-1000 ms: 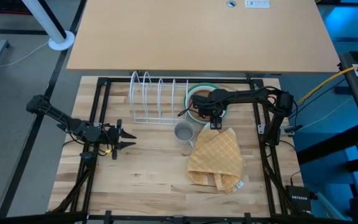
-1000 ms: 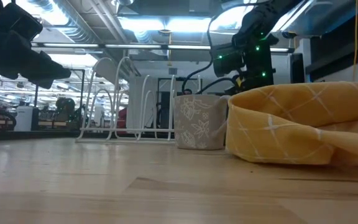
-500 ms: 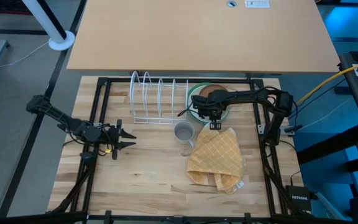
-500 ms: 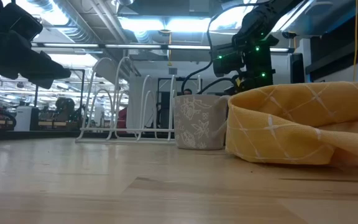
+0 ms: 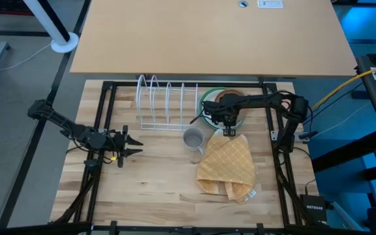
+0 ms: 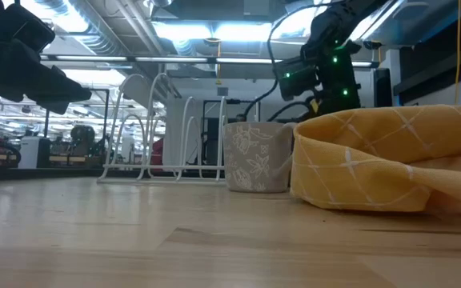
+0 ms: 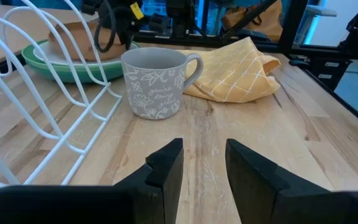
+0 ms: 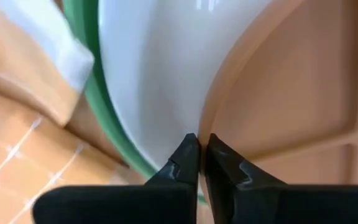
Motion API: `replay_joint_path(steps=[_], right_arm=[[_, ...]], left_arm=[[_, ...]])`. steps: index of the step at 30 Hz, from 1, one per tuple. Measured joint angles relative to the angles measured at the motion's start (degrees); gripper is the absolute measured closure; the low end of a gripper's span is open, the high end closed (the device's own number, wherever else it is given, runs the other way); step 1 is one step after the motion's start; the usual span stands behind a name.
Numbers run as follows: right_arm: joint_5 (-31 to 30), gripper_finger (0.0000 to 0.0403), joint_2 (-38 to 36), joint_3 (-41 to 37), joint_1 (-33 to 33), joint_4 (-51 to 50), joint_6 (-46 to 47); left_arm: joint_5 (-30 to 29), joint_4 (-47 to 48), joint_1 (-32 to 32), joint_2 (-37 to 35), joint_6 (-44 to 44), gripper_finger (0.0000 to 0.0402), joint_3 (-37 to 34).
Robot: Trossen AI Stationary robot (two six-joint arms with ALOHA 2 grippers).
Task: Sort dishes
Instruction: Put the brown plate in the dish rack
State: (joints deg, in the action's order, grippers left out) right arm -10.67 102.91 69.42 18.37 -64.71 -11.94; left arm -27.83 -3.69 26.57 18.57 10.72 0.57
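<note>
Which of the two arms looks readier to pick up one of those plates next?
The right one, probably. Its gripper is already down at the brown wooden plate's rim, on the stack, fingers nearly closed. The left gripper hovers open, beyond the rack from the plates.

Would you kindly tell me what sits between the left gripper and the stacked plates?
A grey patterned mug, shown in the left wrist view, stands ahead of the left gripper, before the plates.

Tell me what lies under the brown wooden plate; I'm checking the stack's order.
Under the brown wooden plate lies the white plate, then the green plate. Anything lower is covered. The right gripper pinches the brown rim.
</note>
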Motion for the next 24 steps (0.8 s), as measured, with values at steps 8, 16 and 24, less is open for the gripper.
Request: replay_joint_path(steps=[8, 16, 24], right_arm=[[-0.30, 0.0392, -4.30, 6.31, -0.02, -4.05, 0.37], [-3.25, 0.0391, -9.71, 16.08, -0.02, -10.97, 3.00], [-4.04, 0.0391, -12.52, 30.09, -0.02, -8.98, 4.93]], left_arm=[[-0.01, -0.02, 0.00, 0.01, 0.00, 0.0289, 0.01], [-0.01, 0.01, 0.00, 0.02, 0.00, 0.0289, -0.01], [-0.03, -0.02, 0.00, 0.00, 0.00, 0.0289, 0.01]])
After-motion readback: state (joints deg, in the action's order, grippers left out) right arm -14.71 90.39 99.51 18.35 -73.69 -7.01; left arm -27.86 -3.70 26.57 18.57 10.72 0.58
